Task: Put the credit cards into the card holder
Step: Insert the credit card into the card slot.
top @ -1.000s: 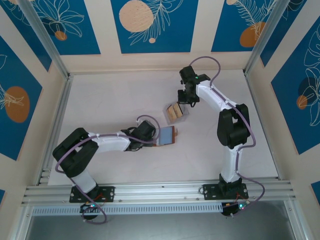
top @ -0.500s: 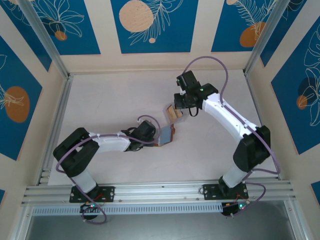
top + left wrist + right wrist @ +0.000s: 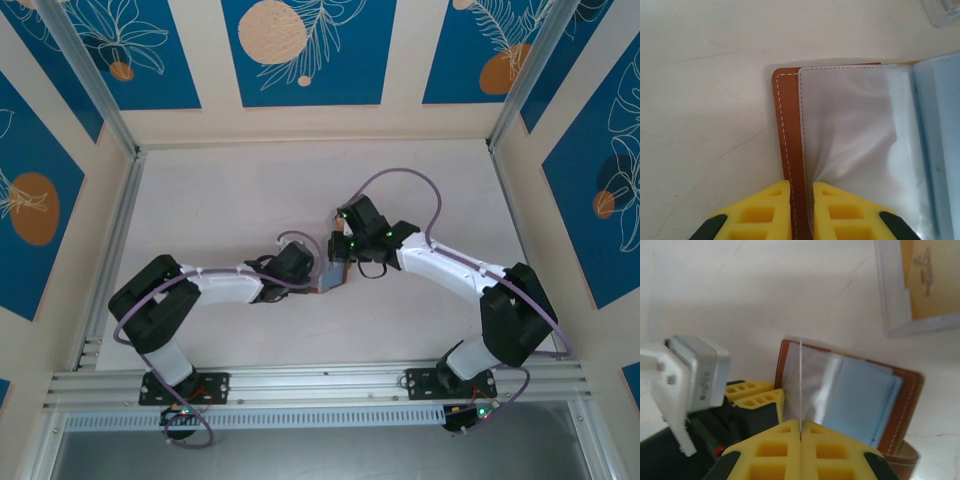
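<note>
Top view: right gripper point(image 3: 337, 264) and its wrist covered upper edge of card holder point(image 3: 326, 278); part below visible at 7 o'clock of wrist. Left gripper point(image 3: 312, 283) too small to judge grip there.

Left wrist view: holder ran off right and bottom edges. Clear plastic box point(image 3: 946, 11) was 1 corner at 1 o'clock, rest beyond frame. Fingers point(image 3: 760, 212) cut by bottom edge.

Right wrist view: credit card point(image 3: 800, 385) stood edge-on, thin line, face unreadable, lower end hidden between pinched fingers. Box cut by top and right edges; print on boxed cards point(image 3: 930, 280) blurred.
</note>
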`<state>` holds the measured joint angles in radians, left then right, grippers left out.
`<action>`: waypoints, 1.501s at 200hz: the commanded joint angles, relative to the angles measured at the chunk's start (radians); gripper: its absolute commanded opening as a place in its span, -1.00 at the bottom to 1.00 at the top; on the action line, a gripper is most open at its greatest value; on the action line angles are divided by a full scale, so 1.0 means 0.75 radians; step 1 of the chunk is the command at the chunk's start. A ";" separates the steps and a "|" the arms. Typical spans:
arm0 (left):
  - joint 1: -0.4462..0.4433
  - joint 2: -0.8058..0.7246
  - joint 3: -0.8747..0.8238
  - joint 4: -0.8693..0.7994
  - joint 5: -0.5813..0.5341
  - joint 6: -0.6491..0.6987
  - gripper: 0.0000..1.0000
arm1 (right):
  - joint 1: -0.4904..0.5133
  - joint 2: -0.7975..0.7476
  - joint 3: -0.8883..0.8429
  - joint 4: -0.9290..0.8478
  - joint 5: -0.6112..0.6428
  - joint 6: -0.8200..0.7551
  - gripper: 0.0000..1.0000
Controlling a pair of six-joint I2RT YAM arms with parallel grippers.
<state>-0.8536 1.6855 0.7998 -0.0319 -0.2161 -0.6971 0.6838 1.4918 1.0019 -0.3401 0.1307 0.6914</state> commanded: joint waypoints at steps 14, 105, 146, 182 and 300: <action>-0.079 0.103 -0.038 -0.107 0.214 0.015 -0.73 | 0.020 -0.001 -0.111 0.250 0.037 0.158 -1.00; -0.083 0.103 -0.042 -0.115 0.204 0.013 -0.74 | 0.050 0.130 -0.337 0.456 0.122 0.337 -1.00; -0.087 0.108 -0.040 -0.117 0.204 0.015 -0.74 | 0.040 0.081 -0.433 0.485 0.163 0.457 -1.00; -0.091 0.115 -0.038 -0.119 0.206 0.016 -0.74 | -0.036 0.064 -0.529 0.635 0.043 0.516 -1.00; -0.097 0.119 -0.023 -0.136 0.202 0.019 -0.74 | -0.143 0.103 -0.534 0.815 -0.163 0.571 -1.00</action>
<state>-0.8738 1.6993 0.8104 -0.0174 -0.2207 -0.6971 0.5846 1.5433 0.6064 0.2531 0.0406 1.1015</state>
